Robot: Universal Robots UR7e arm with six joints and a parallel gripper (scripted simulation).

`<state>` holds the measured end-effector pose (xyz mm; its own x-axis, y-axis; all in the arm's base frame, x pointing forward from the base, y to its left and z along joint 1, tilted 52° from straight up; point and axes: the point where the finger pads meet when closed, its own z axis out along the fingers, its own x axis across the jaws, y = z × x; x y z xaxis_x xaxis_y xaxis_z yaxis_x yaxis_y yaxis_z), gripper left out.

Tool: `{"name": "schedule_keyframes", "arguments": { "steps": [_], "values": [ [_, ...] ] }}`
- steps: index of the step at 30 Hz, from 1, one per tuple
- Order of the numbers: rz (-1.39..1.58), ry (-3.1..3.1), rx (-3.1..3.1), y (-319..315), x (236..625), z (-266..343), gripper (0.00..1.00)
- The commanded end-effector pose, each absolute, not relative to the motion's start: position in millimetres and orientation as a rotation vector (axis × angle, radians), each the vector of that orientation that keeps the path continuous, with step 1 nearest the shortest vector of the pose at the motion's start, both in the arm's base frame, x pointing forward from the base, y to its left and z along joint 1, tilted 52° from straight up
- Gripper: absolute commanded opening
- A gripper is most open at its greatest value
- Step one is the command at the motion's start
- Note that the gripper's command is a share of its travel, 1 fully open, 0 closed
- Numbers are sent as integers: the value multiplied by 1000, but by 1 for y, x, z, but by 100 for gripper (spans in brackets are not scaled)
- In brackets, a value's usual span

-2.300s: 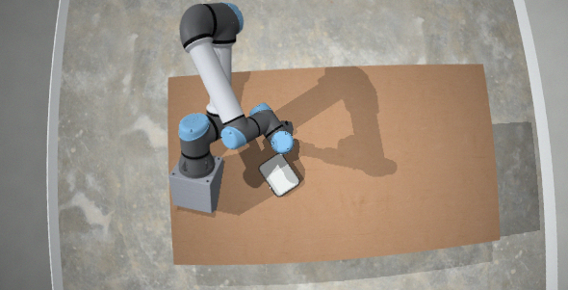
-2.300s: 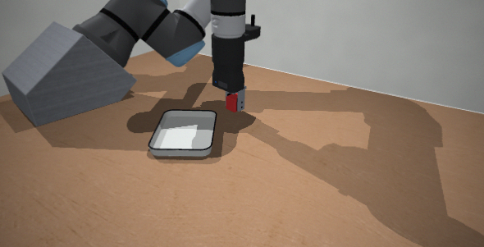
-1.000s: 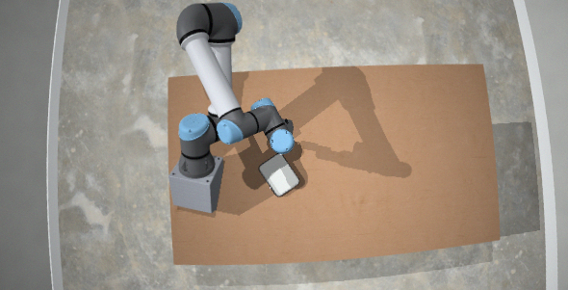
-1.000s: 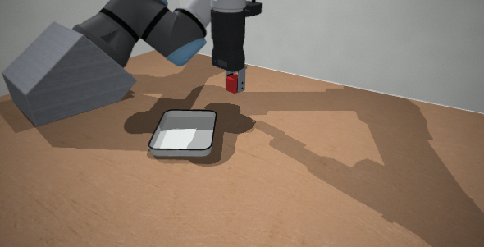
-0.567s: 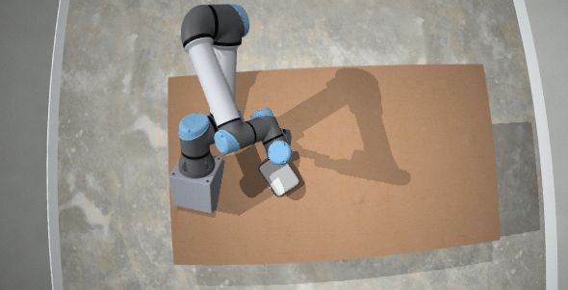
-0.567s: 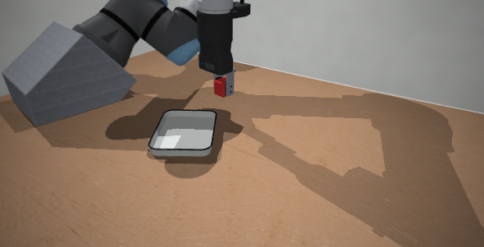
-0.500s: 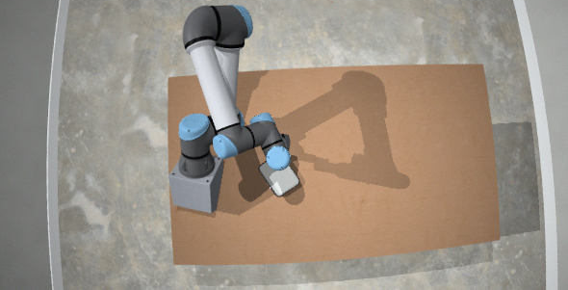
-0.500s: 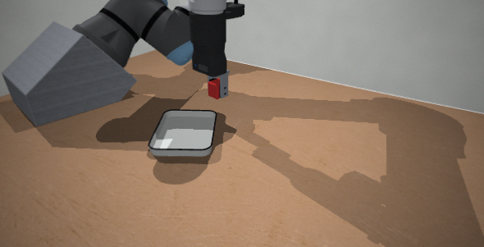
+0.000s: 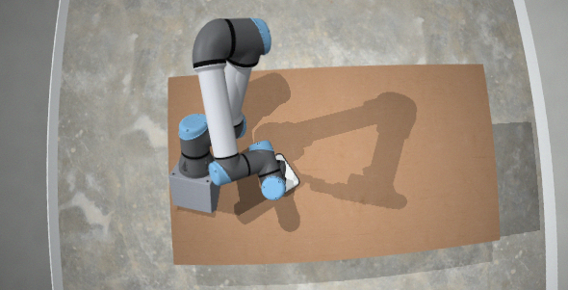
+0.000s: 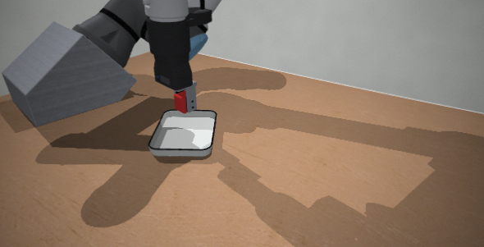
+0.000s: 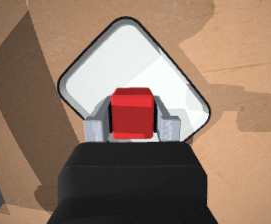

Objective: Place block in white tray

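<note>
My gripper (image 10: 184, 102) is shut on a red block (image 10: 179, 101) and holds it in the air above the white tray (image 10: 183, 134). In the wrist view the red block (image 11: 133, 113) sits between the two grey fingers, with the white tray (image 11: 134, 79) right below it. In the overhead view only a corner of the tray (image 9: 291, 174) shows; the wrist hides the rest and the block. The tray's floor is empty.
The grey robot base block (image 10: 61, 73) stands to the left of the tray on the brown table top. The arm's links (image 9: 219, 110) hang over the table's left part. A grey wall runs behind the table.
</note>
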<state>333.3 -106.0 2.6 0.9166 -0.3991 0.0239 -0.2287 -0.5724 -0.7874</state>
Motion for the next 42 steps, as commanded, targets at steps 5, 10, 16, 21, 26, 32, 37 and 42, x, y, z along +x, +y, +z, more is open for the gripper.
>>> {"name": "schedule_keyframes", "arguments": {
  "steps": [5, 10, 16, 21, 26, 32, 37, 42],
  "values": [
    [-250, 445, -2202, -109, 333, -2, 0],
    [-250, 445, -2202, -109, 333, -2, 0],
    [-250, 445, -2202, -108, 334, -2, 0],
    [-250, 446, -2202, -106, 335, -4, 0],
    [-250, 446, -2203, -99, 338, -11, 0],
    [-250, 446, -2203, -87, 344, -21, 0],
    [-250, 446, -2203, -80, 348, -28, 0],
    [-250, 446, -2203, -75, 351, -33, 0]
  ]
}}
